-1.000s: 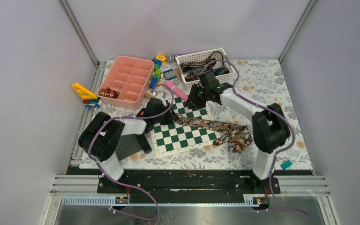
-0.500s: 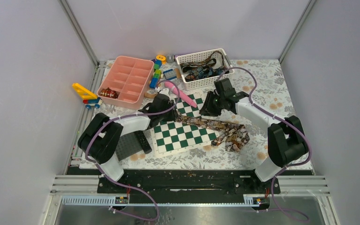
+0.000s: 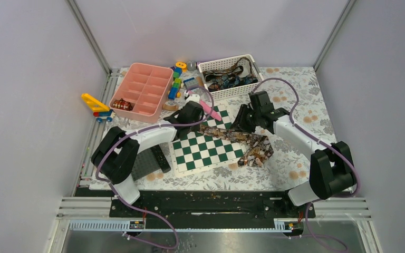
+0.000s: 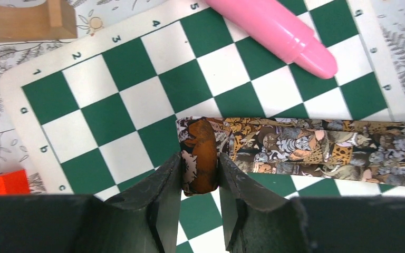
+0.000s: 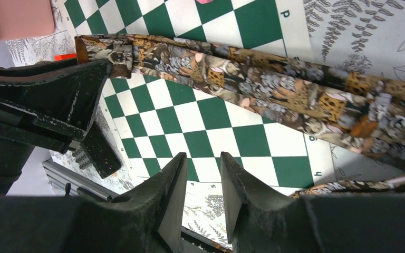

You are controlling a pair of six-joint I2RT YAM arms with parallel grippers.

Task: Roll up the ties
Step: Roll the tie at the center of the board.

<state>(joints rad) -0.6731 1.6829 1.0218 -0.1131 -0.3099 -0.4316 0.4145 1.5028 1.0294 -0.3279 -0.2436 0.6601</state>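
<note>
A long tie (image 3: 232, 138) in a brown, tan and black animal print lies across the green-and-white chessboard (image 3: 205, 155), its wide end bunched off the board's right edge (image 3: 257, 153). My left gripper (image 4: 200, 159) is shut on the tie's folded-over narrow end (image 4: 203, 153), low over the board. My right gripper (image 5: 203, 155) hangs open above the board, nothing between its fingers, with the tie (image 5: 274, 87) stretched beyond it. A small rolled tie (image 3: 121, 105) sits in the pink tray (image 3: 148, 74). More ties (image 3: 227, 79) lie in the white basket (image 3: 232, 91).
A pink marker (image 4: 274, 26) rests on the board's far corner, just beyond the gripped end. A wooden block (image 4: 21, 21) lies off the board, and a black remote (image 3: 161, 158) lies left of the board. Toy blocks (image 3: 176, 79) and a yellow toy (image 3: 95, 103) sit at the back left.
My right arm swung away from the basket, rightward and nearer, over the tie. My left gripper rose a little with the tie's end, and the bunched wide end drew in leftward.
</note>
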